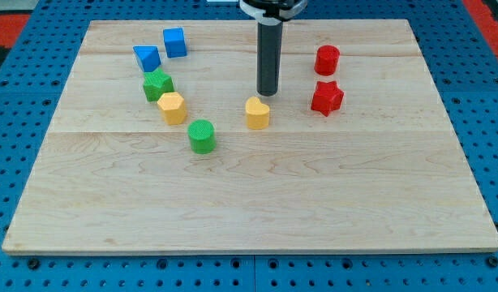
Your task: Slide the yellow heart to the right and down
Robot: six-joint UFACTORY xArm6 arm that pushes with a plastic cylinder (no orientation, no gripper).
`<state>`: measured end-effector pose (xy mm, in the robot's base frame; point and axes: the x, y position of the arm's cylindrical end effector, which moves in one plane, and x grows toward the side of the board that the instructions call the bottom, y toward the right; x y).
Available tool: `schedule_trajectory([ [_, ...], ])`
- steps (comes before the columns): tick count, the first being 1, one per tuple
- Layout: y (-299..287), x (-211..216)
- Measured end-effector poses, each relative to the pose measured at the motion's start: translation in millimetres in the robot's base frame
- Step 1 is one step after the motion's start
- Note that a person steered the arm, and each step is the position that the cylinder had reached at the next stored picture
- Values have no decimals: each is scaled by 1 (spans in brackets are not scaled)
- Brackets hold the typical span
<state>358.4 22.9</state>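
Centrally, yellow heart [258, 113] sits on wooden board [249, 203], well clear of every edge. My tip [268, 92], bare rod with nothing held, stands just above heart, toward view's top. Red star [327, 97] lies to heart's right; bare wood spreads below and right.

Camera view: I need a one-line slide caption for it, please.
My tip rests just above the yellow heart, red star to its right.
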Motion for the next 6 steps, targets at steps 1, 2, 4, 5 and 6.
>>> schedule_trajectory([
  [1, -9, 23],
  [2, -35, 32],
  [4, -46, 83],
  [5, 16, 83],
  [6, 49, 84],
])
